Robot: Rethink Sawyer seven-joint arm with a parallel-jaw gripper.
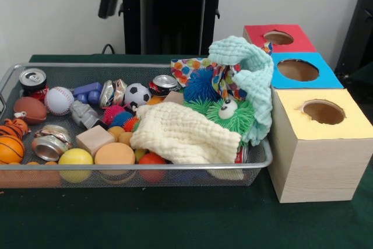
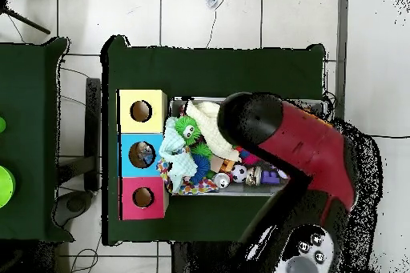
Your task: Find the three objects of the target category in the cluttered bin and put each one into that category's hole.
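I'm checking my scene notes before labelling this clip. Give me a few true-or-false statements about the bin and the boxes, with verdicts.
1. The three boxes beside the wire bin have red, blue and yellow tops. True: red box, blue box, yellow box.
2. The cream cloth hangs over the red box. False: it lies in the bin, on top of other items.
3. A soccer ball sits in the bin. True.
4. The mint green cloth lies flat on the table. False: it is heaped at the bin's end nearest the boxes, draping over the rim.
5. In the overhead view, the arm covers part of the bin. True.
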